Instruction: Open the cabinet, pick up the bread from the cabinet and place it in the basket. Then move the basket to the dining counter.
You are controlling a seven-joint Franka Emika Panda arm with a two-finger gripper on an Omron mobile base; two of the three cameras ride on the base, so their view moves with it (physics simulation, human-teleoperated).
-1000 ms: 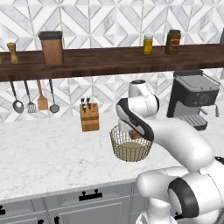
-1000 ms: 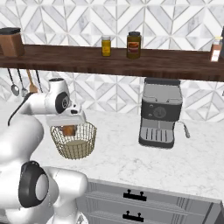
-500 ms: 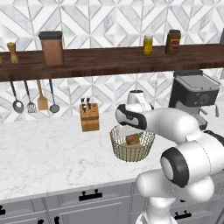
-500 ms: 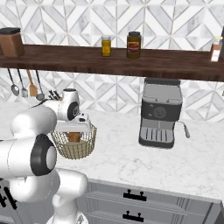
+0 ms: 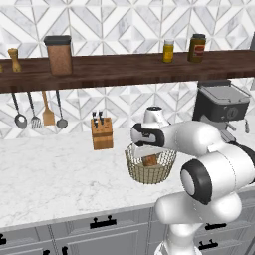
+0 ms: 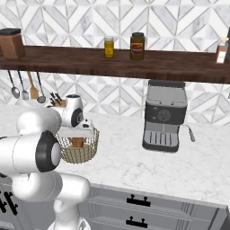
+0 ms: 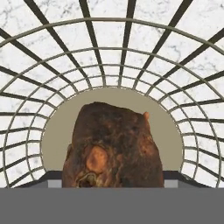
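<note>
Along the back wall I see a dark wooden shelf (image 5: 124, 69), and at its left end stands a brown canister (image 5: 59, 55) with a dark lid. Below the shelf, utensils (image 5: 40, 112) hang on the tiled wall. Further right, at the back edge of the marble counter (image 5: 50, 179), stands a wooden knife block (image 5: 101, 133). Right of that, toward the middle of the counter, sits the basket (image 5: 149, 164), a round open mesh of tan wire. The bread (image 5: 150, 160), a dark-crusted brown lump, is inside it. In the hand view the bread (image 7: 114, 146) is held between my gripper's fingers, above the basket's solid tan base (image 7: 170, 131), with the wire wall curving up around it. My gripper (image 5: 149, 148) hangs at the basket's mouth, directly above the loaf. Its fingers are closed on the bread. On the shelf above and to the right stand a yellow jar (image 5: 168, 51) and a dark-brown jar (image 5: 196, 48). At the right end of the counter, against the wall, stands a grey coffee machine (image 6: 165, 116), well apart from the basket.
</note>
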